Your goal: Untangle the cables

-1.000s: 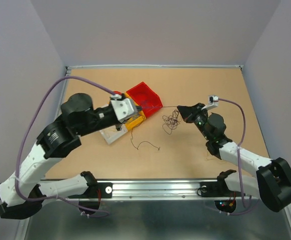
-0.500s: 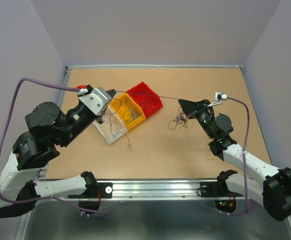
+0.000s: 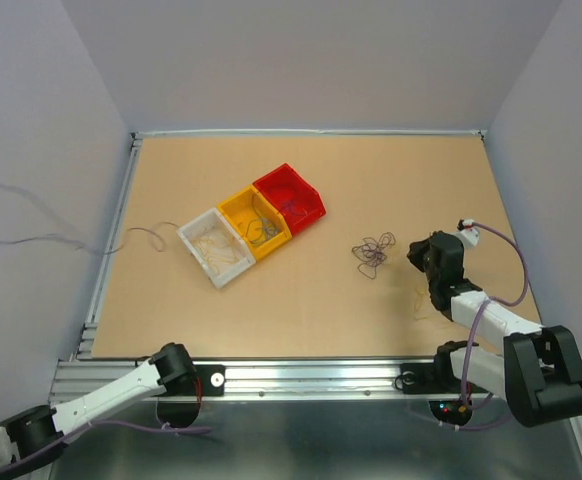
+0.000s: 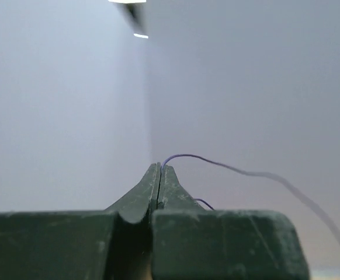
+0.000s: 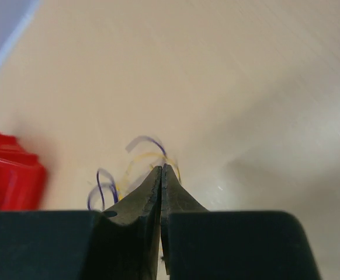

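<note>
Left gripper [image 4: 159,168] was clamped shut on one purple cable [image 4: 246,172], which trailed from its tips towards the left edge of the table [image 3: 321,180]. Right gripper [image 5: 162,169] was closed, jaws touching. The clump [image 3: 373,253] lay on the table just beyond its tips; whether any strand was pinched could not be told.

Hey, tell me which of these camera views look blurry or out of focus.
Top external: sharp and evenly lit, tabletop without glare. Left wrist: left gripper and its purple cable fairly crisp, a smeared bright streak at the top. Right wrist: right gripper sharp, cables and red bin behind it blurred.
</note>
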`<state>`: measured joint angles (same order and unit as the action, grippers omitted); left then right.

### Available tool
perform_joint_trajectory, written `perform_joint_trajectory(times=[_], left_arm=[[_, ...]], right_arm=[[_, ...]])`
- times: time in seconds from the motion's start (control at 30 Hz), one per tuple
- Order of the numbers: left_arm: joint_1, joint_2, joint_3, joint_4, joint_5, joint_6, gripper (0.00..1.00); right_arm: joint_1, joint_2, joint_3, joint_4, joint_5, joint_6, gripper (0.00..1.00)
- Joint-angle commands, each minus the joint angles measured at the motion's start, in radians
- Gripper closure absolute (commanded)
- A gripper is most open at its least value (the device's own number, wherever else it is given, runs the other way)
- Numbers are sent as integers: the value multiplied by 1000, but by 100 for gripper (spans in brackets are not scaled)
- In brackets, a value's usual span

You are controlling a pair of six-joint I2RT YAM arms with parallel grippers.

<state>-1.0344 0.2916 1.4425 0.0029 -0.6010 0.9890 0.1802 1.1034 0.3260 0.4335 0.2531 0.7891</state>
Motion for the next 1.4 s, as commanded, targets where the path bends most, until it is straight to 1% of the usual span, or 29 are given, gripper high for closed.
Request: perform_joint_trajectory(times=[0.0, 0.1, 0.2, 0.23, 0.27, 0.3, 0.33, 0.37, 0.47, 0.5, 0.53, 0.57, 0.6, 0.63, 0.67, 0.73, 0.77, 0.83, 0.9, 0.93, 1.03, 1.07, 1.1, 1.13, 1.17, 1.2, 1.23, 1.27, 1.37], left_arm=[[-9, -87, -44, 232, -132, 223, 100], [-13, -127, -50, 186, -138, 251, 100], [-18, -138, -50, 42, -62, 160, 100], [-27, -134, -89, 4, -31, 145, 100], [-35, -125, -118, -1, -19, 123, 100], [-59, -118, -154, -1, -11, 119, 100], [-73, -100, -228, 0, -3, 108, 100], [-88, -86, -270, 11, -3, 103, 100], [-127, -16, -402, 60, 0, 76, 100], [-127, 53, -445, 89, 16, 51, 100], [-127, 129, -459, 106, 24, 39, 100], [-127, 130, -465, 124, 32, 22, 100], [-127, 212, -465, 158, 46, -4, 100], [-127, 254, -461, 184, 46, -9, 100], [-127, 332, -450, 206, 46, -13, 100], [-125, 401, -410, 241, 55, -41, 100], [-122, 456, -362, 252, 61, -52, 100], [-92, 507, -265, 255, 98, -110, 100], [-18, 589, -196, 237, 134, -160, 100], [14, 615, -129, 218, 179, -221, 100], [143, 724, -24, 180, 275, -321, 100], [231, 788, 58, 143, 326, -381, 100], [267, 823, 108, 117, 349, -416, 100], [340, 855, 192, 67, 404, -444, 100], [373, 885, 228, 46, 435, -470, 100], [401, 929, 251, 37, 466, -518, 100], [422, 942, 268, 34, 521, -529, 100], [442, 961, 268, 37, 541, -538, 100], [450, 988, 243, 68, 584, -559, 100]], right_arm=[[-8, -33, -13, -122, 107, -34, 96], [-15, -13, -8, -122, 101, -34, 98], [-16, -13, 14, -124, 63, -73, 99], [-16, -22, 19, -122, 40, -83, 98], [-16, -33, 24, -119, -28, -123, 91], [-16, -62, 22, -107, -67, -149, 89], [-16, -77, 16, -92, -108, -163, 86], [-15, -94, 12, -85, -120, -166, 81], [-15, -151, -18, -50, -169, -178, 76], [-15, -157, -18, -45, -184, -183, 76], [-15, -163, -15, -47, -216, -191, 75], [-16, -162, -13, -47, -230, -191, 75], [-15, -163, -12, -39, -242, -192, 74], [-15, -159, -8, -36, -247, -192, 73], [-15, -152, -8, -33, -293, -192, 72], [-15, -142, -5, -19, -320, -191, 71], [-16, -137, -1, -18, -342, -185, 71], [-15, -125, -2, -3, -366, -180, 71], [-15, -122, -5, 7, -400, -174, 71], [-15, -125, -8, 14, -406, -172, 70], [-15, -140, -22, 30, -440, -172, 64], [-15, -151, -28, 45, -458, -177, 58], [-15, -155, -31, 51, -466, -176, 55], [-15, -160, -31, 54, -472, -177, 52], [-13, -159, -31, 54, -477, -180, 49], [-13, -155, -30, 54, -486, -182, 43], [-13, -148, -28, 57, -491, -180, 41], [-13, -145, -28, 62, -500, -179, 40], [-13, -132, -28, 73, -509, -171, 40]])
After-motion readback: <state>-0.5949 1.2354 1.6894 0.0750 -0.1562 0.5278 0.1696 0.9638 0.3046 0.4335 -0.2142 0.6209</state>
